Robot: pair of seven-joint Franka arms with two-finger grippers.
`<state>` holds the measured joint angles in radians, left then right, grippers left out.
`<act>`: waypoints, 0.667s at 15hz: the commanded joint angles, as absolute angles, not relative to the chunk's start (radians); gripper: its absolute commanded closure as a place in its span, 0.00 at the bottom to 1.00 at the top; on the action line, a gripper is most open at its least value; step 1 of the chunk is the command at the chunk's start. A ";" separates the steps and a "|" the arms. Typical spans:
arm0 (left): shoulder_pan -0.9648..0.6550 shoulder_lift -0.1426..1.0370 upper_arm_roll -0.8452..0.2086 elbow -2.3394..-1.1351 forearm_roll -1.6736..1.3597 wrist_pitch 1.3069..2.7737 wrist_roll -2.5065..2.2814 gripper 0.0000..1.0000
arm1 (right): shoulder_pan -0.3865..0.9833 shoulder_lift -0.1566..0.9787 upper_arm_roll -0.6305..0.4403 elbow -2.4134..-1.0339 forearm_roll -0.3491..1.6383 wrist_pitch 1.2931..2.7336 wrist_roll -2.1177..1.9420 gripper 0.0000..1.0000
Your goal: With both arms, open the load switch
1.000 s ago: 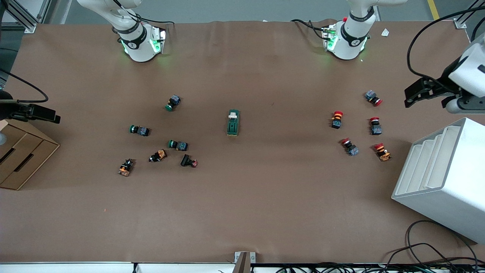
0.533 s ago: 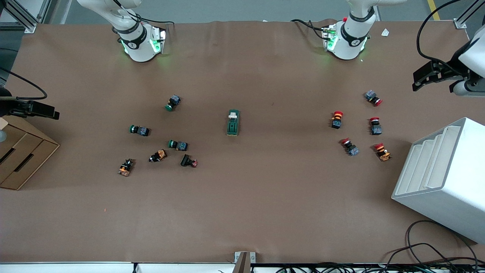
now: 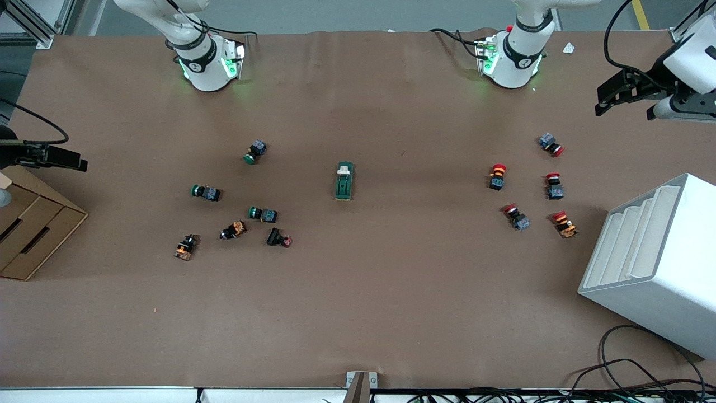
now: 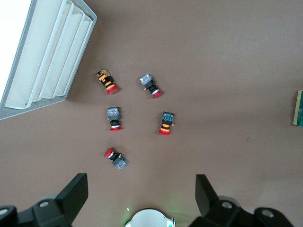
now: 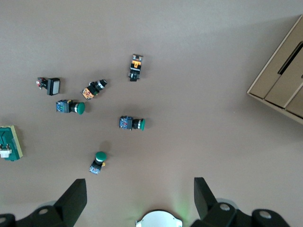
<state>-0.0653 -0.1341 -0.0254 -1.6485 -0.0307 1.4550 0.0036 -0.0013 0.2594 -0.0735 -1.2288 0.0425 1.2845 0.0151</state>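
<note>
Front view: load switch [image 3: 344, 181] flat at mid-worktop [image 3: 391, 291], untouched. Left claw [image 3: 609, 96] released, high over the worktop's left-arm end. Right claw [image 3: 78, 164] released, above the cardboard drawer box [image 3: 28, 235].

Red push buttons [image 3: 526, 185] lie near a white rack [image 3: 654, 263]; green ones [image 3: 235, 190] near cardboard drawers [image 3: 33, 229].
</note>
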 commanded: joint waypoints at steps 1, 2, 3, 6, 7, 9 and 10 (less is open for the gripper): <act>-0.067 -0.189 -0.047 -1.698 -0.044 1.456 -0.014 0.00 | -0.008 0.169 -0.052 -1.298 0.038 1.307 0.015 0.00; -0.067 -0.195 -0.061 -1.704 -0.040 1.457 -0.044 0.00 | -0.005 0.140 -0.051 -1.328 0.022 1.313 0.015 0.00; -0.067 -0.199 -0.069 -1.712 -0.040 1.457 -0.067 0.00 | -0.003 0.109 -0.051 -1.363 0.014 1.330 0.014 0.00; -0.064 -0.209 -0.075 -1.712 -0.034 1.456 -0.071 0.00 | 0.002 0.023 -0.049 -1.454 0.012 1.364 0.011 0.00; -0.064 -0.210 -0.075 -1.712 -0.034 1.456 -0.069 0.00 | 0.002 0.003 -0.049 -1.471 0.012 1.370 0.011 0.00; -0.058 -0.207 -0.075 -1.712 -0.034 1.456 -0.063 0.00 | 0.003 -0.017 -0.032 -1.476 0.005 1.373 0.011 0.00; -0.057 -0.207 -0.075 -1.713 -0.035 1.456 -0.061 0.00 | 0.003 -0.028 -0.023 -1.477 -0.017 1.374 0.011 0.00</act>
<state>-0.0658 -0.1860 -0.0745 -1.6926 -0.0316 1.4550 -0.0665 0.0004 0.0328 -0.0475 -1.4126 0.0231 1.3445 0.0128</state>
